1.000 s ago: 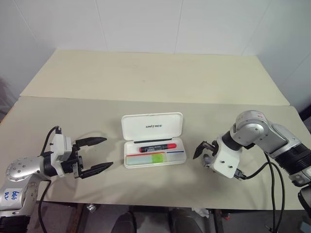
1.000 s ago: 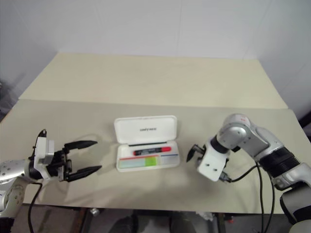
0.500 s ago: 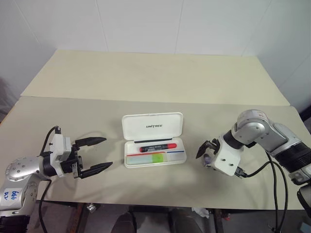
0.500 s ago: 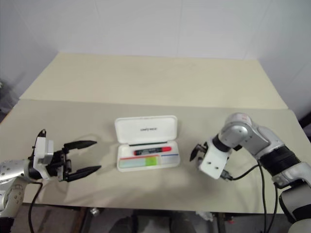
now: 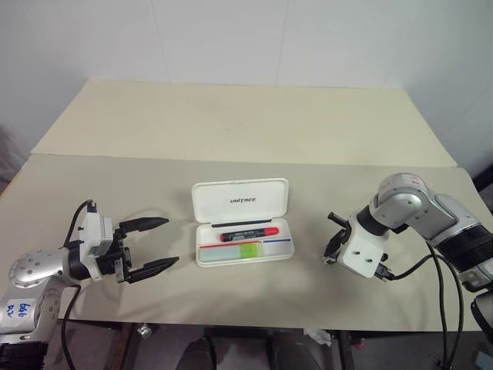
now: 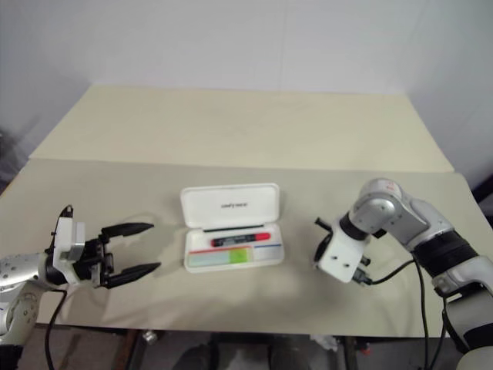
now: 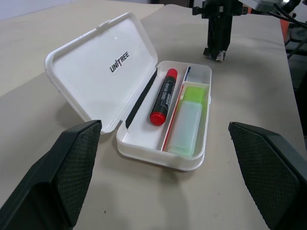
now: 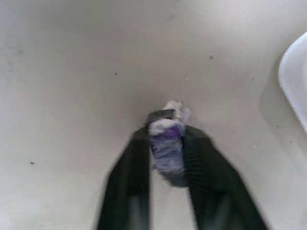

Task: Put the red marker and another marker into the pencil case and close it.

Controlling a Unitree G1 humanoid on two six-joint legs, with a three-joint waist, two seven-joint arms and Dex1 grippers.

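Since a second ago I see my right gripper (image 8: 167, 143) go from spread to pinching a small grey-purple stubby object (image 8: 167, 139), right of the flat white hard-plastic pencil case (image 5: 242, 202) (lid up). My left gripper (image 5: 152, 245) stays spread wide, left of the case. My left wrist view shows the slim red-capped marker (image 7: 163, 97) and the stubby mint-and-green marker (image 7: 188, 120) lying side by side inside the case; my right wrist view shows the pinched object against the beige table (image 8: 72, 72).
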